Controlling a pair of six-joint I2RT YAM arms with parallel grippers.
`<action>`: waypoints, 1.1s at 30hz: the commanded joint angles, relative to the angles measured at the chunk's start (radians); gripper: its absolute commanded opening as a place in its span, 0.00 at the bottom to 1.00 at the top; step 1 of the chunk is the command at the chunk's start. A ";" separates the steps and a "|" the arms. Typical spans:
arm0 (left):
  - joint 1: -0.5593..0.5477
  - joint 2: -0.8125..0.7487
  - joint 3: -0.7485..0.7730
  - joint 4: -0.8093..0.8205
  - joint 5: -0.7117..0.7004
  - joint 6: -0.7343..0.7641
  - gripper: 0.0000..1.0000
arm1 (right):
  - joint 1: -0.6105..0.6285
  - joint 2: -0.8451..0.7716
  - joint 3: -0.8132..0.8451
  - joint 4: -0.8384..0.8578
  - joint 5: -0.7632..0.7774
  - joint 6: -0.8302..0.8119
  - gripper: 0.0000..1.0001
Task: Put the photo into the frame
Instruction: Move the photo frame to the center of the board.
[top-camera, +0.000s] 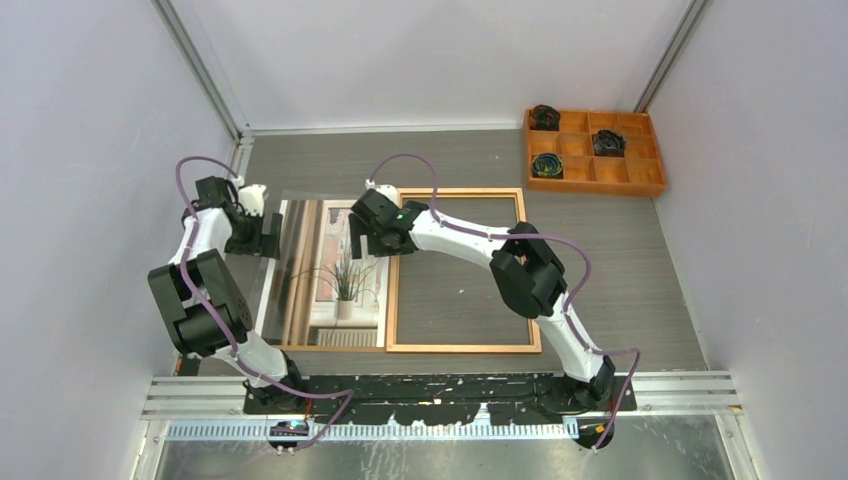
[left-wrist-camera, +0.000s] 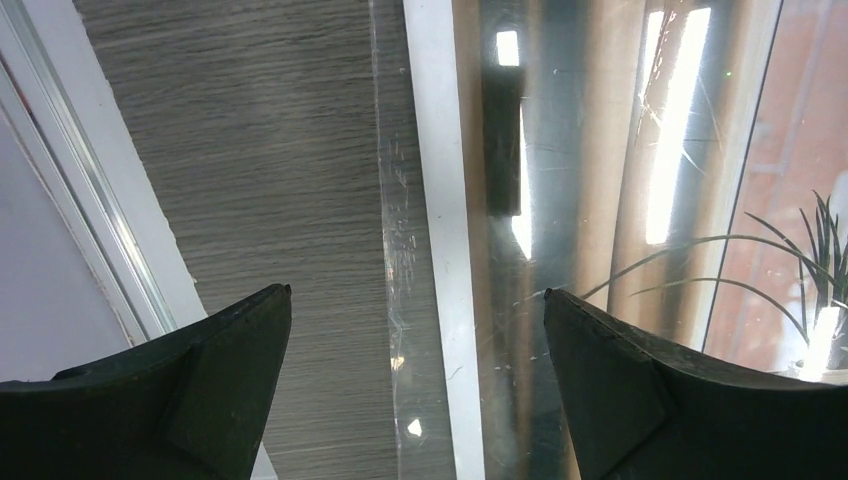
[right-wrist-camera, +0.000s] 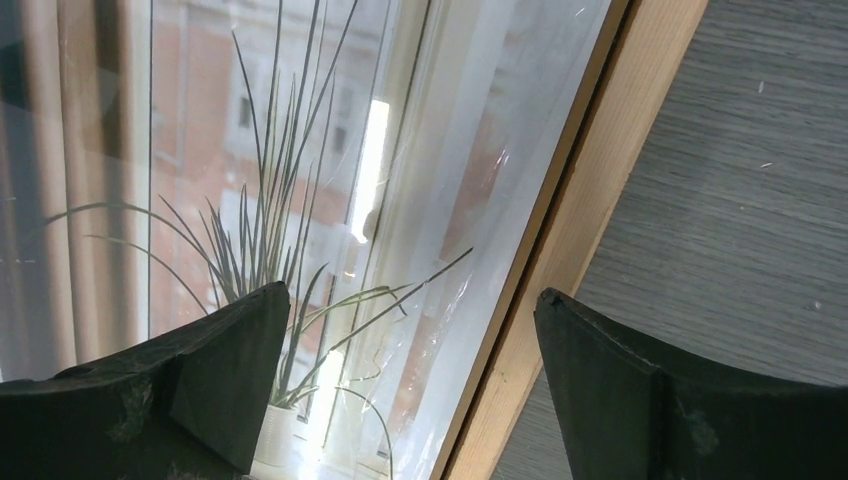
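Note:
The photo (top-camera: 335, 285) of a spiky potted plant lies flat on the table, its right edge against the left rail of the orange-brown frame (top-camera: 460, 348). The frame's opening shows bare table. A clear pane (left-wrist-camera: 392, 150) lies over the photo and sticks out past its left edge. My left gripper (top-camera: 266, 234) is open and empty above the left edge of the photo (left-wrist-camera: 600, 200), straddling the pane's edge (left-wrist-camera: 416, 292). My right gripper (top-camera: 362, 243) is open and empty (right-wrist-camera: 410, 292), one finger over the photo (right-wrist-camera: 300, 150), the other beyond the frame's left rail (right-wrist-camera: 575, 230).
An orange compartment tray (top-camera: 600, 187) with three dark round objects stands at the back right. White walls close in the table on the left, back and right. A metal rail (top-camera: 440, 385) runs along the near edge by the arm bases.

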 joint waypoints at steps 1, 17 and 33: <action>0.011 -0.035 0.005 0.037 -0.002 0.012 0.98 | -0.003 -0.025 -0.004 -0.007 0.034 0.031 0.94; 0.047 -0.023 0.031 0.039 -0.001 0.005 0.97 | -0.003 0.006 0.022 0.034 -0.002 0.050 0.72; 0.095 0.017 0.043 0.095 -0.059 0.044 0.96 | -0.070 -0.048 -0.119 0.055 0.025 0.106 0.73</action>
